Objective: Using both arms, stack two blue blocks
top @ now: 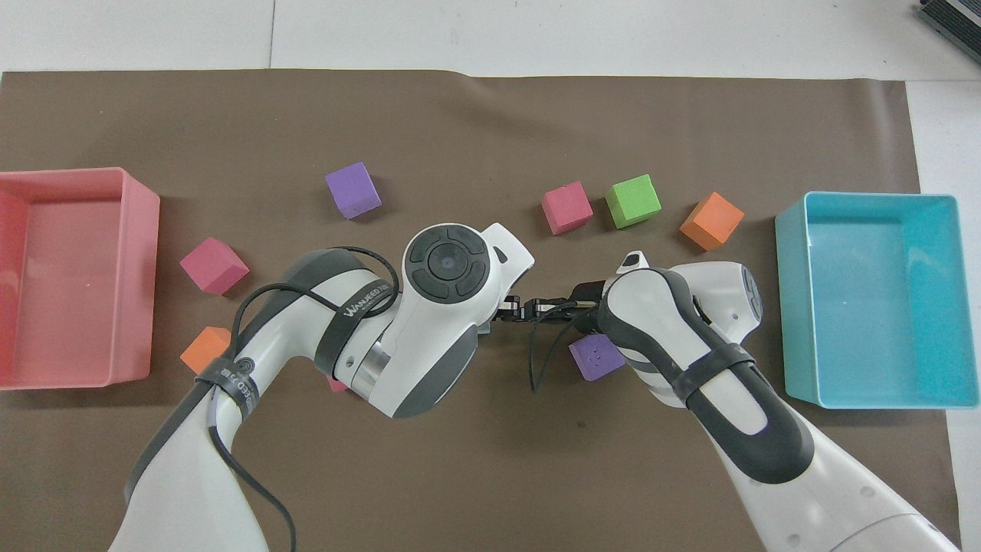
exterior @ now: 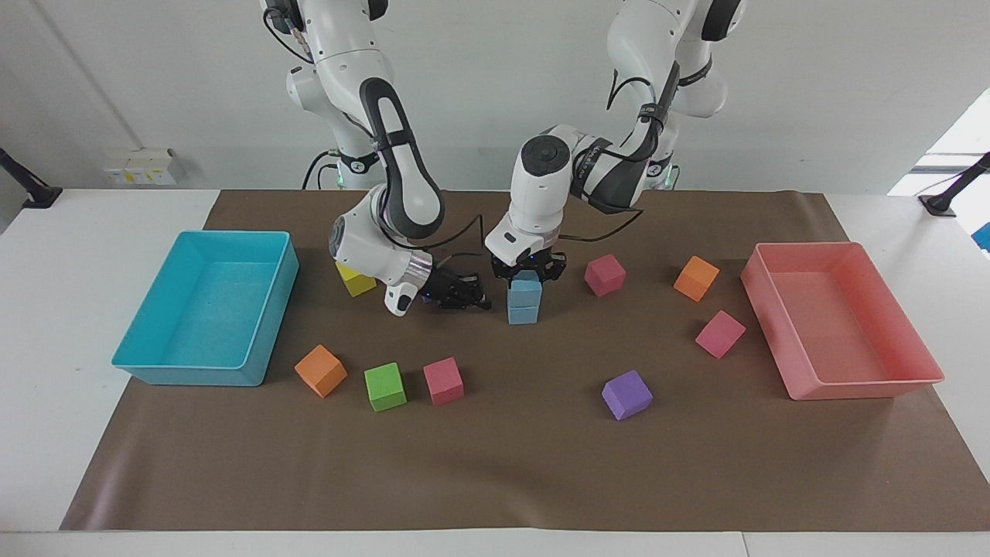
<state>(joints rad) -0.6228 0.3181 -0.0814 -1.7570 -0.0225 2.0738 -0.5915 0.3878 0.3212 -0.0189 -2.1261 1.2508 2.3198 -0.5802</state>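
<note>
A: Where do the blue blocks (exterior: pixel 524 301) stand?

B: Mid-mat, one squarely on top of the other, a two-high tower. In the overhead view the left arm's wrist hides nearly all of it.

A: And the left gripper (exterior: pixel 529 271)?

B: It points straight down on the upper block, a finger at each side of its top. Whether the fingers press the foam or stand just clear of it, I cannot tell.

A: The right gripper (exterior: pixel 466 297)?

B: Low over the mat, tilted about halfway, its tip aimed at the tower from the nine o'clock side in the facing view, just beside it and not touching. It holds nothing; how far the fingers are parted I cannot tell.

A: What lies around the tower?

B: In the facing view, a pink cube (exterior: pixel 604 275) at about two o'clock, a purple cube (exterior: pixel 626 394) at about four, another pink cube (exterior: pixel 443 381) at about seven. The cyan bin (exterior: pixel 209 307) sits at nine o'clock, the pink bin (exterior: pixel 838 319) at three, both well apart from it.
</note>
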